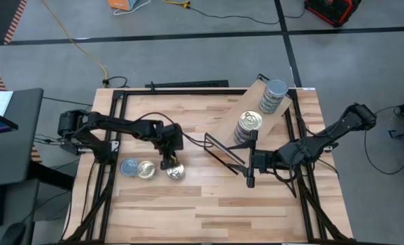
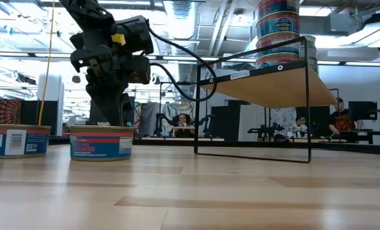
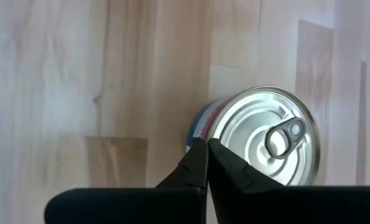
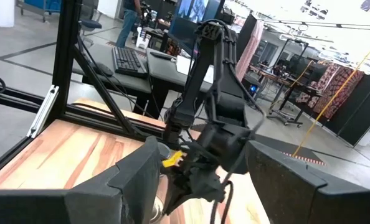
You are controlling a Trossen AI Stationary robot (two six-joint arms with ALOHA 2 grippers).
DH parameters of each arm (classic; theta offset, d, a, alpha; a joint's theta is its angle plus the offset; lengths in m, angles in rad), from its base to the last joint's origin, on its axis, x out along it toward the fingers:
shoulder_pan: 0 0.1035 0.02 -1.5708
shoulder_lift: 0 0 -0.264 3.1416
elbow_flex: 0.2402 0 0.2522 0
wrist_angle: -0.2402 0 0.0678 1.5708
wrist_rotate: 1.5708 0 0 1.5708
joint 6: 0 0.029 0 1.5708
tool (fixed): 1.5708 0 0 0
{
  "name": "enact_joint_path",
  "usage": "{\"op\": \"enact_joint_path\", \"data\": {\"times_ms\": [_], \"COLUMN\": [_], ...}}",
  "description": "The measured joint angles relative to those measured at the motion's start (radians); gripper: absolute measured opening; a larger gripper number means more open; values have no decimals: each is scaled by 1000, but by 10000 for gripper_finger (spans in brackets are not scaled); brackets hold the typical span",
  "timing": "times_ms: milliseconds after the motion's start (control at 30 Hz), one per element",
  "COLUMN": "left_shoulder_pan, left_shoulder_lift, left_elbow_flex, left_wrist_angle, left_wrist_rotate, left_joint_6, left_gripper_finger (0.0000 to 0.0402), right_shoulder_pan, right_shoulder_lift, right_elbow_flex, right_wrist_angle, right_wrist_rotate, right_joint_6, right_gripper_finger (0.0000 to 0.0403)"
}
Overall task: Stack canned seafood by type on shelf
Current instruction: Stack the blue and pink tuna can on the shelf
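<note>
Three tins lie on the tabletop at the left: one with a blue lid (image 1: 128, 167) and two with gold lids (image 1: 146, 169) (image 1: 175, 171). My left gripper (image 1: 171, 162) (image 3: 207, 145) is shut and slants down at the rightmost tin (image 3: 260, 140), its tips by that tin's rim. The shelf (image 1: 246, 103) (image 2: 273, 86) stands at the far right. It carries a stack of gold-lidded tins (image 1: 249, 126) and a stack of blue-lidded tins (image 1: 273, 95). My right gripper (image 1: 251, 168) (image 4: 203, 186) waits open and level near the shelf's front, with nothing between its fingers. My left gripper has its shut fingertips (image 3: 199, 155) at the rim of the rightmost tin (image 3: 203, 127), on the side away from the pull ring. They come slanting down from the table's left. Whether they touch the tin, I cannot tell. The tin sits flat on the tabletop.
The shelf's thin black frame (image 2: 254, 150) stands on the table right of the tins. Black rails (image 1: 304, 177) run along the table's sides. Bare wood (image 1: 202, 211) stretches along the near part of the table. Desks and people show in the room behind.
</note>
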Motion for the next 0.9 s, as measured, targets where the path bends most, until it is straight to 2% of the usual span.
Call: {"op": "enact_joint_path", "data": {"times_ms": [200, 367, 600, 767, 900], "left_shoulder_pan": [75, 88, 38, -104, -258], "left_shoulder_lift": [0, 0, -45, -121, -129], "left_elbow_flex": [0, 0, 0, 0, 1], "left_wrist_angle": [-16, -20, 10, 36, 73], "left_wrist_rotate": [76, 37, -27, -232, -434], "left_joint_6": [52, 67, 99, 146, 129], "left_gripper_finger": [0, 0, 0, 0, 2], "right_shoulder_pan": [0, 0, 0, -6, -27], "right_shoulder_lift": [0, 0, 0, 0, 0], "right_elbow_flex": [0, 0, 0, -1, -1], "right_wrist_angle": [0, -4, -9, -13, -17], "right_wrist_rotate": [0, 0, 0, 0, 1], "right_joint_6": [0, -1, -2, -2, 15], "right_gripper_finger": [271, 271, 271, 271, 271]}}
